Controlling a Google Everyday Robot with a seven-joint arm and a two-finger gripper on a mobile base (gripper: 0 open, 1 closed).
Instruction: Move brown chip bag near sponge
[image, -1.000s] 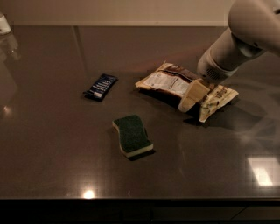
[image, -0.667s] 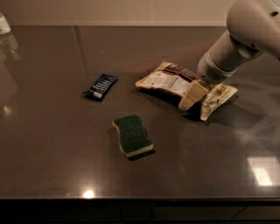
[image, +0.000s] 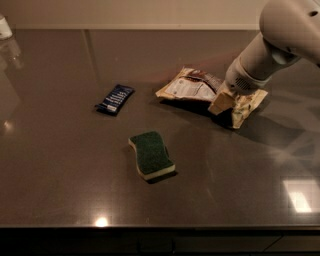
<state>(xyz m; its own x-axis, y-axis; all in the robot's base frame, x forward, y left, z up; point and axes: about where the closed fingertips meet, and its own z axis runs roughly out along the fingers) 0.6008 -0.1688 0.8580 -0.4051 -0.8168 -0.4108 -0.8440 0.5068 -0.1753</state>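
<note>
The brown chip bag (image: 192, 87) lies crinkled on the dark countertop at centre right, white label panel facing up, cream-yellow edge at its right end. My gripper (image: 222, 102) comes down from the white arm (image: 280, 40) at the upper right and sits on the bag's middle, hiding part of it. The sponge (image: 151, 154), green top on pale yellow foam, lies in front of the bag to the left, well apart from it.
A small dark blue flat packet (image: 115, 98) lies left of the bag. A pale object (image: 4, 27) stands at the far left back corner. The countertop's front edge (image: 160, 227) runs along the bottom.
</note>
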